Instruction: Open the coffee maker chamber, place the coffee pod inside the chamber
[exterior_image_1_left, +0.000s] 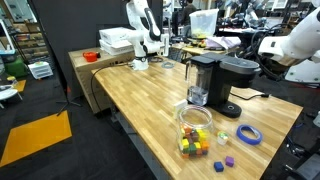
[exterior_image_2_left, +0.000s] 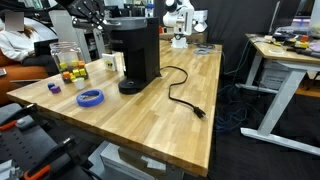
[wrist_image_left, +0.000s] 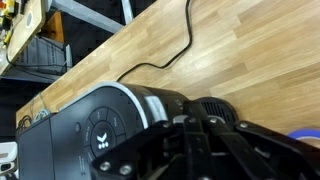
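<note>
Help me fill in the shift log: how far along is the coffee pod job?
Done: nothing yet; the coffee maker chamber sits closed in the wrist view. In hand: the gripper, shut with nothing visible in it, hovers just above the chamber. Left: opening the chamber, then fetching a pod and placing it inside; what looks like a pod sits on the table beside the jar of blocks.
</note>
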